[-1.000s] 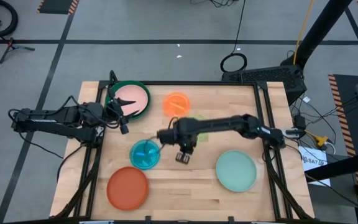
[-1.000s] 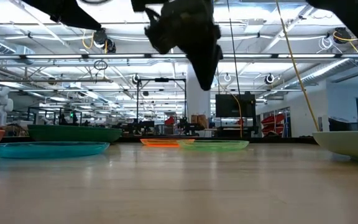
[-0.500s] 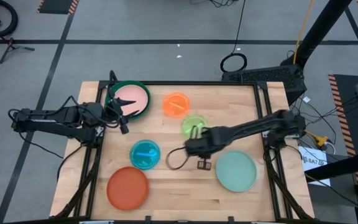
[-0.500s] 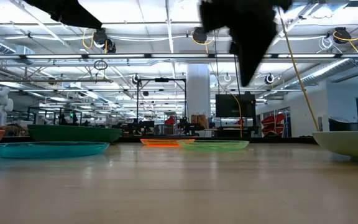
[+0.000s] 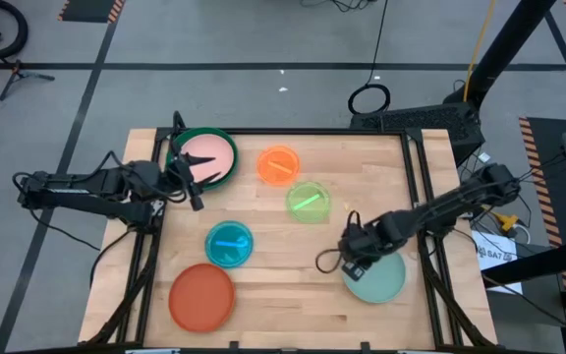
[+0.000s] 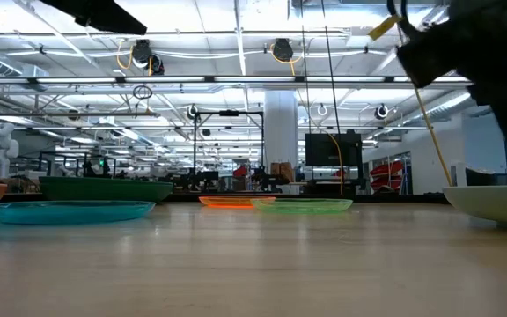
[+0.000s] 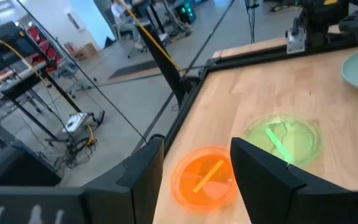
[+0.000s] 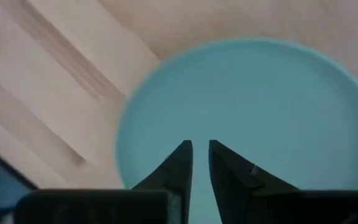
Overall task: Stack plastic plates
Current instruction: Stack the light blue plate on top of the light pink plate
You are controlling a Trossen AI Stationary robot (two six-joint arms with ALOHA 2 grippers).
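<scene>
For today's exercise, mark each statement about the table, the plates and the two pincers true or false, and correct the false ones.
1. The pink plate lies in a dark green plate. True.
2. The right pincer hangs above the red-orange plate. False: it is above the pale mint plate.
3. The right pincer's fingers are spread wide. False: nearly closed, holding nothing.
4. The lime green plate and the orange plate lie apart. True.
</scene>
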